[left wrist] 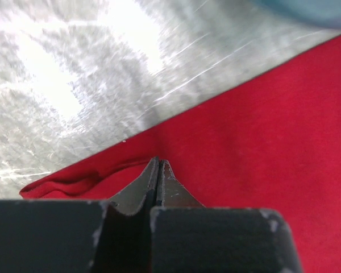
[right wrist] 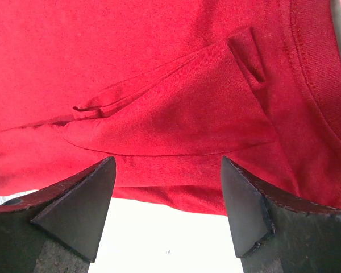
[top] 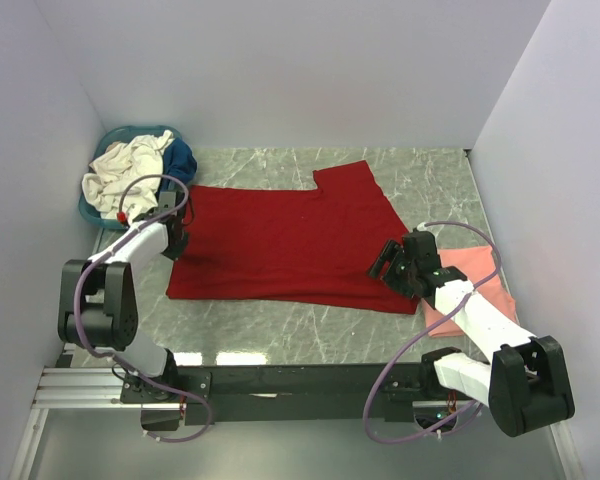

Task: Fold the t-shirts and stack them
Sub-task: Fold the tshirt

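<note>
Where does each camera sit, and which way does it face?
Top external: above and behind the bases, facing down at the table; left arm and right arm show.
Left wrist: on the left arm, facing along its shut left claw to the edge of the red t-shirt.
Right wrist: on the right arm, facing the shirt's folds between the fingers of the open right claw.
Shared: all see the red t-shirt.

surface: grey marbled table (top: 280,335) before me | centre: deep red t-shirt (top: 280,245) spread flat, one sleeve pointing away | my right: salmon pink t-shirt (top: 477,285), folded | far left corner: teal basket (top: 135,131) stands on it
</note>
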Controlling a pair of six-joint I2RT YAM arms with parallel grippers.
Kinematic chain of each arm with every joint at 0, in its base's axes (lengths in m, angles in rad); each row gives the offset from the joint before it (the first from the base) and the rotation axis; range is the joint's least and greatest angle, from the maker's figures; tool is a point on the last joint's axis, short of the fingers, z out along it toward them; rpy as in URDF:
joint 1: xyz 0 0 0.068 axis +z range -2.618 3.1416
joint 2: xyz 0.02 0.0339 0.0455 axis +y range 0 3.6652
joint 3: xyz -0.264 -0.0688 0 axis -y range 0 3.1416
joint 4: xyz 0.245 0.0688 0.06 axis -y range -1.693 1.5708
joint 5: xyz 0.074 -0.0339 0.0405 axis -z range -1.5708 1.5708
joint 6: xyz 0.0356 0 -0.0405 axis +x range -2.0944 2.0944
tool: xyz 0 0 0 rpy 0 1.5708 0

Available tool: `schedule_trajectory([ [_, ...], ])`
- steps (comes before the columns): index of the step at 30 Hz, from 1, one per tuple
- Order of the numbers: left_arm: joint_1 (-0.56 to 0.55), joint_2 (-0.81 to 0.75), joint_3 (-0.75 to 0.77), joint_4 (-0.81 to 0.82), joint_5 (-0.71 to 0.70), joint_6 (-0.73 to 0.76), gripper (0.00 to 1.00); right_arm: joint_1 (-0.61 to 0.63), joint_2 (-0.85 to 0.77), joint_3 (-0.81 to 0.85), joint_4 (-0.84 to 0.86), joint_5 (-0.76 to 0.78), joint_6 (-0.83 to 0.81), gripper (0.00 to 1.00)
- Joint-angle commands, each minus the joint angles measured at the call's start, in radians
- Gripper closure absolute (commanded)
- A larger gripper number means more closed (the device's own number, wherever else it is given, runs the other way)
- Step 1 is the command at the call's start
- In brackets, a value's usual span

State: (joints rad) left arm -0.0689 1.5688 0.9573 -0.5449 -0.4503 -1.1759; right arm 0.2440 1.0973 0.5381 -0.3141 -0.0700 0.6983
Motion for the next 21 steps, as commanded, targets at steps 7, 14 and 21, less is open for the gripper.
schedule_trajectory([
  [7, 0.027, -0.026, 0.064, -0.003, -0.039, 0.045, 0.99, -0.008, 0.016, 0.022, 0.036, 0.027, -0.019, 0.19],
  [14, 0.057, 0.052, 0.095, 0.025, -0.019, 0.073, 0.99, -0.009, 0.041, 0.063, 0.044, 0.033, -0.028, 0.19],
  [21, 0.064, 0.097, 0.124, 0.057, 0.016, 0.097, 0.99, -0.006, 0.081, 0.129, 0.037, 0.064, -0.051, 0.19],
])
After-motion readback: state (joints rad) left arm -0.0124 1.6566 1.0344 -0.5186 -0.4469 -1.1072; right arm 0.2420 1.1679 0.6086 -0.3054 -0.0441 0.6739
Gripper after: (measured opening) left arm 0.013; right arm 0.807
